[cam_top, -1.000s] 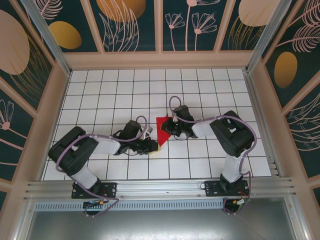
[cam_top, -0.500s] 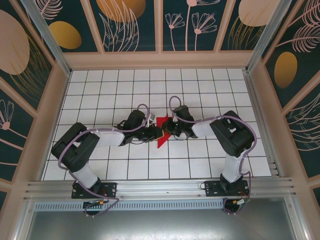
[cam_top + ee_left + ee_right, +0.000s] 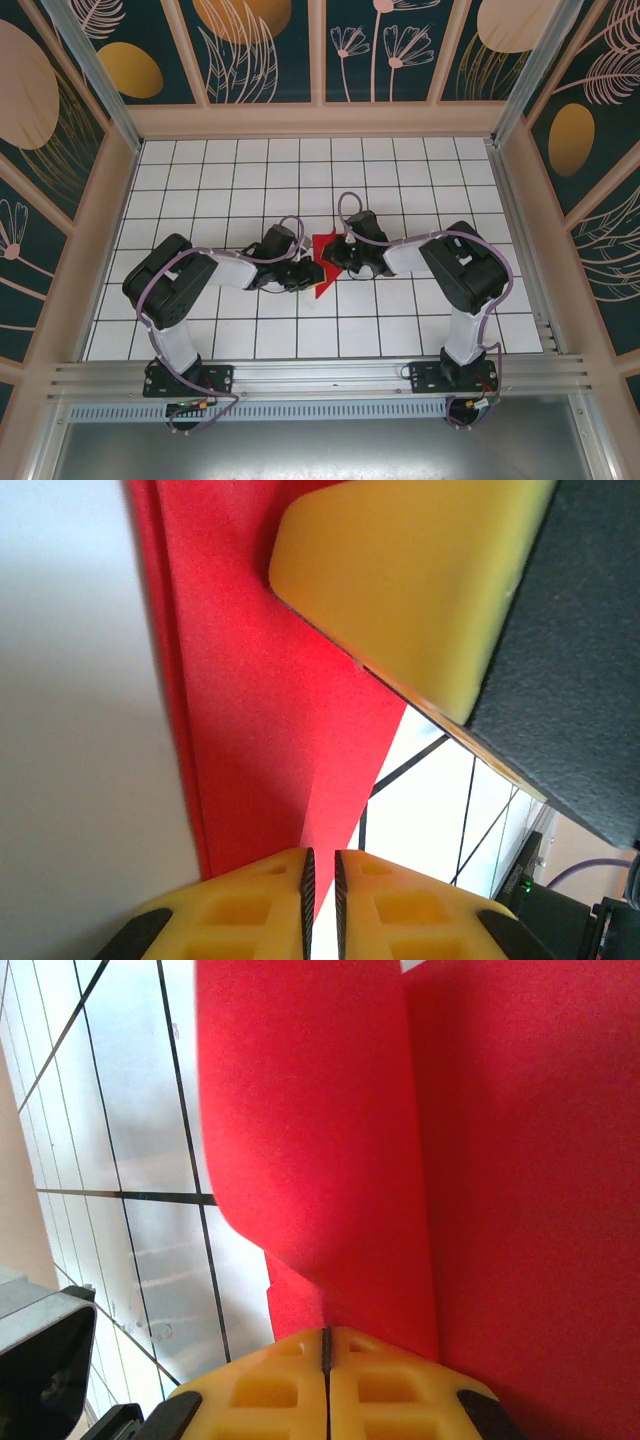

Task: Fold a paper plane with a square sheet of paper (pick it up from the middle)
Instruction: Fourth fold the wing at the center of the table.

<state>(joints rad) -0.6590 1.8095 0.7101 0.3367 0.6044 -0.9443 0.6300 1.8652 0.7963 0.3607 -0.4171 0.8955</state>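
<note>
Since a second before, our left arm had swung inward and carried the left end effector (image 3: 306, 272) from the near tip of the square sheet of paper (image 3: 323, 244) up to its left edge, while the right end effector (image 3: 336, 258) had stayed put. We saw the red paper at the middle of the counter (image 3: 400, 180), already creased and narrowed, caught between the two end effectors, which sat just beside each other. On the right wrist view the fingers were pressed together on the paper (image 3: 500, 1160), one flap curling up beside them. On the left wrist view the fingers stood almost together, a thin slit left, with the paper's folded edge (image 3: 260, 700) running into it, so we judged it not yet pinched there. We took this to be a mid-fold step, the plane not yet formed. Next, we judged, the left grip must draw its flap over and press it flat without tearing the thin sheet
</note>
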